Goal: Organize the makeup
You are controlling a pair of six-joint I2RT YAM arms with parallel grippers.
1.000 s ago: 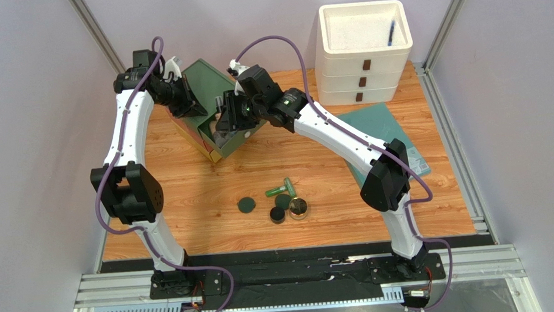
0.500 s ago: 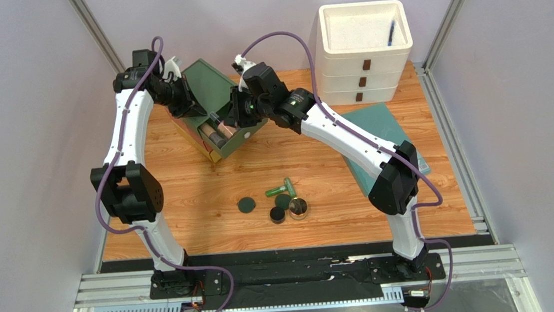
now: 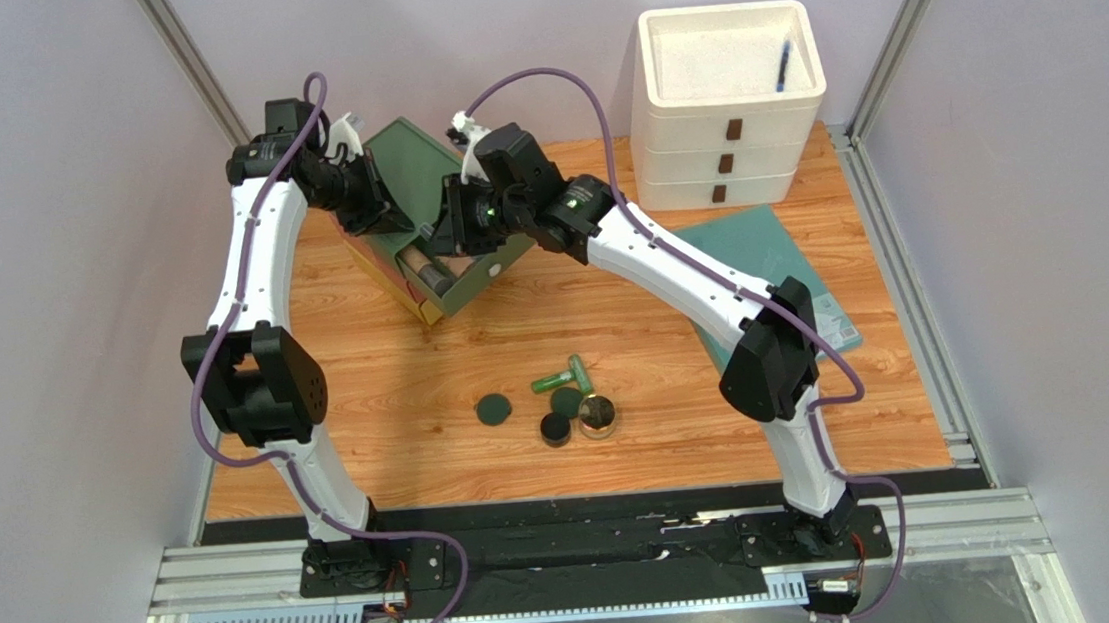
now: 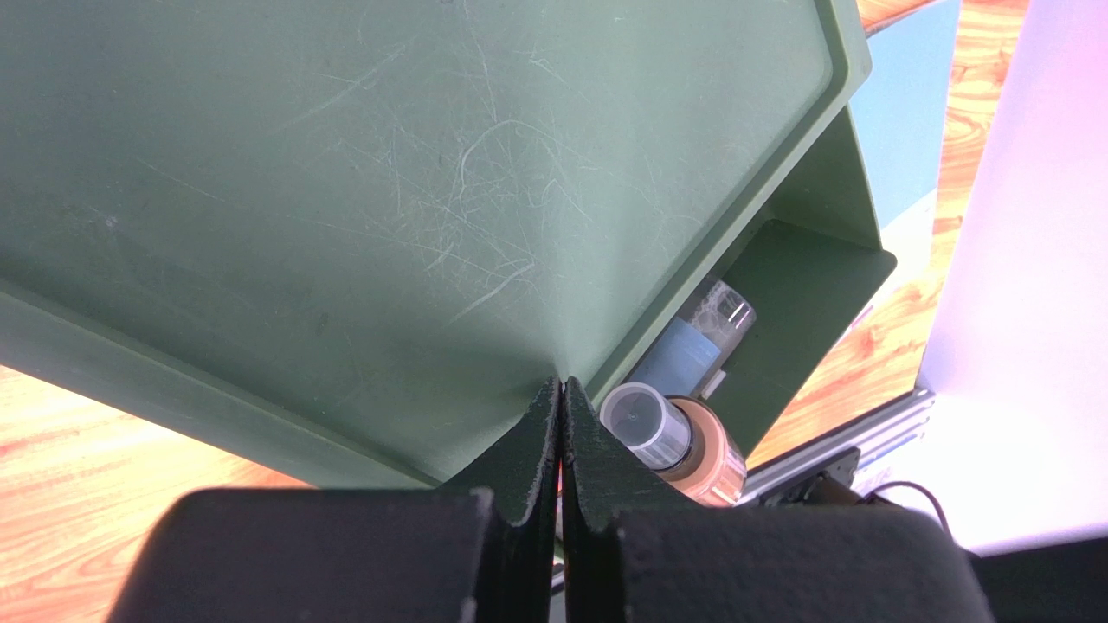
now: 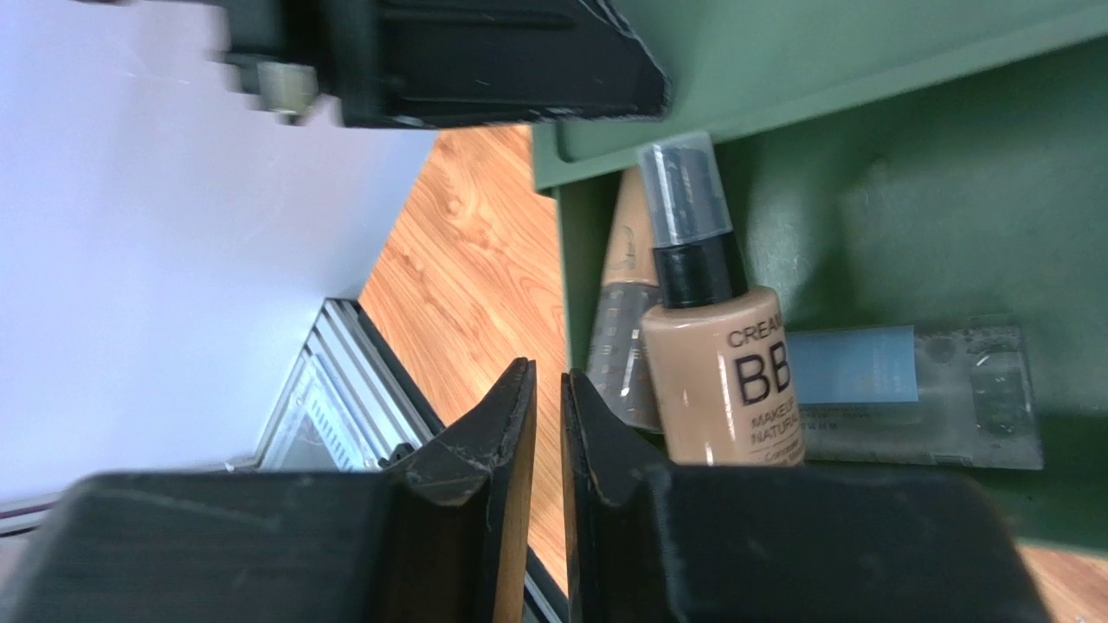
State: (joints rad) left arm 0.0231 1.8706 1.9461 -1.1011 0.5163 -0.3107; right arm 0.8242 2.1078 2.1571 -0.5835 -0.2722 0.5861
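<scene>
A dark green box (image 3: pixel 470 277) stands at the back left of the table. My left gripper (image 3: pixel 377 210) is shut and rests on its top. Inside lie clear bottles with beige contents (image 4: pixel 683 448), among them a BB cream bottle (image 5: pixel 722 377), and a clear piece with a blue label (image 5: pixel 910 390). My right gripper (image 3: pixel 448 234) hovers over the box opening, jaws almost together and empty (image 5: pixel 546 390). On the table lie two bright green tubes (image 3: pixel 563 376), three dark green compacts (image 3: pixel 494 409) and a gold-rimmed jar (image 3: pixel 599 416).
A white drawer unit (image 3: pixel 728 101) stands at the back right with a blue pen (image 3: pixel 784 66) in its top tray. A teal flat book (image 3: pixel 751 242) lies partly under the right arm. Metal frame posts rise at both back corners.
My right gripper has shifted slightly above the box. My left gripper still rests on the box's top.
</scene>
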